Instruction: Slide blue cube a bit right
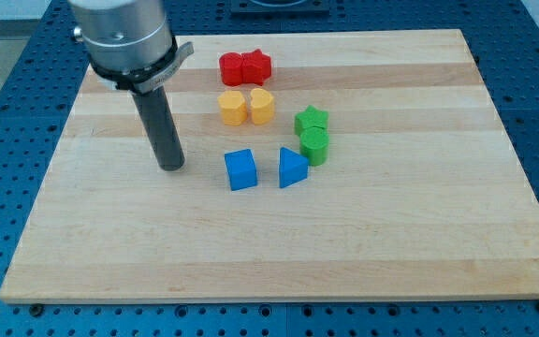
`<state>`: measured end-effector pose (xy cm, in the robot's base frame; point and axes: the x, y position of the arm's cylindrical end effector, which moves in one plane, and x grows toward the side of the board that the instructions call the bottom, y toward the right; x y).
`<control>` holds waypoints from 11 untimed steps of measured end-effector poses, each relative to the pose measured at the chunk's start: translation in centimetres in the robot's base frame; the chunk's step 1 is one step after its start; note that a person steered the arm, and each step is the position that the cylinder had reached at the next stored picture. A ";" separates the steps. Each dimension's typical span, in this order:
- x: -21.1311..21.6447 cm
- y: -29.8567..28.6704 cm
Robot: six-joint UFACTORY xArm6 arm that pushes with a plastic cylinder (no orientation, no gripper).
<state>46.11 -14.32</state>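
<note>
The blue cube (240, 169) sits on the wooden board (279, 243) near its middle. A blue triangular block (292, 168) lies just to the cube's right with a small gap between them. My tip (171, 166) rests on the board to the left of the blue cube, about a cube's width and a half away and at nearly the same height in the view. The dark rod rises from the tip to the arm's metal flange at the view's top left.
Two red blocks (245, 67) sit side by side near the board's top. Two yellow blocks (247, 107) lie below them. A green star-shaped block (312, 120) and a green cylinder-like block (314, 145) stand above and slightly right of the blue triangular block.
</note>
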 end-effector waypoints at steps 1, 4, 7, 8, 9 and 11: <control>1.1 0.3; 1.1 3.1; 1.0 4.5; 0.8 5.1; 0.4 5.7; 0.1 7.6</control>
